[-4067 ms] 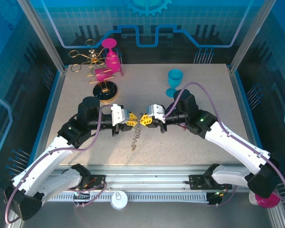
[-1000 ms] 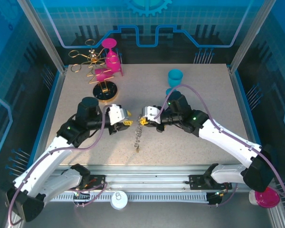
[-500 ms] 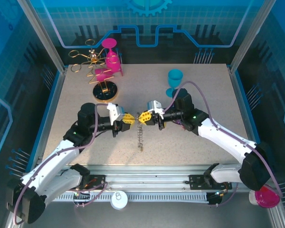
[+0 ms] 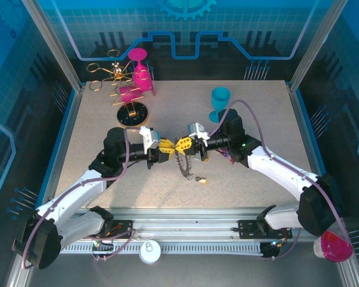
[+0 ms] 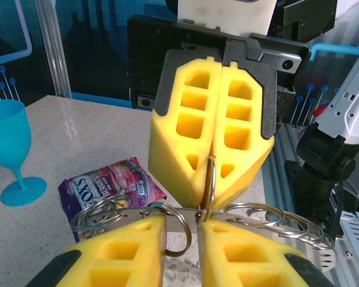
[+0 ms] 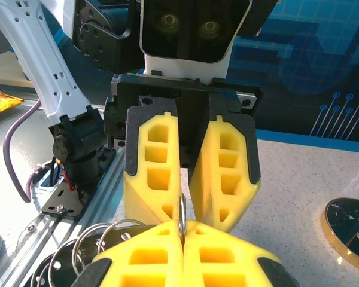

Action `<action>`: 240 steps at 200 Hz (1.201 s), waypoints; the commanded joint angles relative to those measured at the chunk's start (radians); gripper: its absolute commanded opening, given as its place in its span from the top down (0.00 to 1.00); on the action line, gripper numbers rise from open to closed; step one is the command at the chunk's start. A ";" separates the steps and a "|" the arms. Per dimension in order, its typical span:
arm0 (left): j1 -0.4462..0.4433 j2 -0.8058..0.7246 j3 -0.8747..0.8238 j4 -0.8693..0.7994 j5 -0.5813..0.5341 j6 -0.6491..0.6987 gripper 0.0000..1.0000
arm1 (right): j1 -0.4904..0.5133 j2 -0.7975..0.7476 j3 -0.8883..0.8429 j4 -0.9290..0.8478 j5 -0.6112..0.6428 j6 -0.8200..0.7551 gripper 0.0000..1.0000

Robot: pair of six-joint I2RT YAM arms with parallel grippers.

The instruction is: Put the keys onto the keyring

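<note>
My two grippers meet tip to tip above the middle of the table. The right gripper (image 4: 183, 145) (image 6: 182, 230) is shut on a thin silvery ring (image 6: 182, 209) of the keyring, held edge-on. The left gripper (image 4: 169, 146) (image 5: 180, 227) faces it, its yellow fingers (image 5: 113, 257) a narrow gap apart. Another split ring (image 5: 189, 233) hangs loose in that gap, and a flat metal strip (image 5: 269, 230) carrying more rings lies across the fingertips. The keyring's chain (image 4: 184, 166) droops below the grippers in a curve. A small silvery-yellow piece (image 4: 199, 179), perhaps a key, lies on the table at its end.
A blue goblet (image 4: 220, 101) stands behind the right arm, and the purple snack packet (image 5: 110, 185) lies near it. The gold wire stand (image 4: 116, 78) on its black base (image 4: 133, 113) and the pink goblets (image 4: 140, 75) occupy the back left.
The grippers have closed the last gap and now touch tips. The chain, which hung straight down, has swung into a curve, its lower end now further right on the table.
</note>
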 commanded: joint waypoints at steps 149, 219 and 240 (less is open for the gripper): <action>-0.026 -0.045 -0.006 -0.050 -0.008 0.088 0.80 | 0.011 -0.049 0.003 -0.087 0.146 -0.074 1.00; -0.027 -0.020 -0.007 0.010 0.016 0.054 0.83 | 0.037 -0.024 0.011 -0.065 0.132 -0.064 1.00; -0.028 -0.008 -0.004 0.044 0.019 0.033 0.89 | 0.050 -0.005 0.019 -0.039 0.139 -0.059 1.00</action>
